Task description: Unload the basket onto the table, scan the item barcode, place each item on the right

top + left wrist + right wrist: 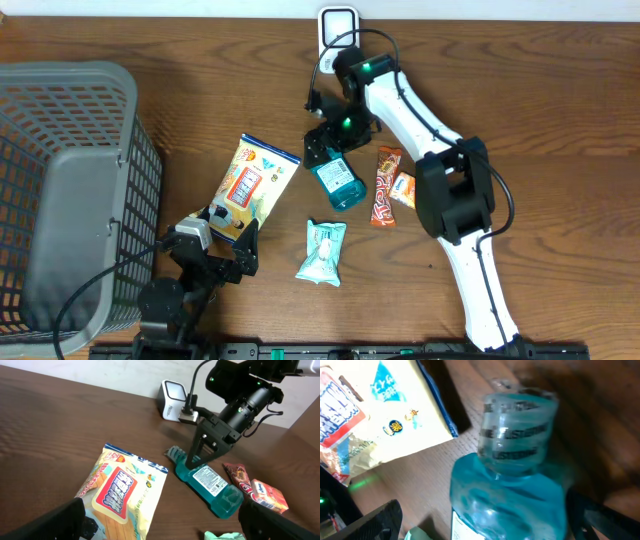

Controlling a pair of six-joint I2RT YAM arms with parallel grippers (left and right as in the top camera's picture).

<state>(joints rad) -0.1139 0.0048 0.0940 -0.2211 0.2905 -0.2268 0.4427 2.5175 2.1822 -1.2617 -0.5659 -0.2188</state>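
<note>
While flat, mouthwash bottle (510, 495) between right fingers (370, 522).

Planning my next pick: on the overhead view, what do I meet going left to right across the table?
Grey basket → yellow snack bag → blue mouthwash bottle → orange candy bar → small orange packet.

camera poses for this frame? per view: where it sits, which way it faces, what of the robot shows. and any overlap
Overhead: fixed above the table, looking straight down; both arms show, with left gripper and right gripper.
Left wrist: low on the left arm, facing across the table toward the scanner; own fingers at the bottom corners, right gripper ahead.
Right wrist: close above the mouthwash bottle, looking down; own fingers at the bottom corners.
Shared: all three show the mouthwash bottle and the snack bag.
</note>
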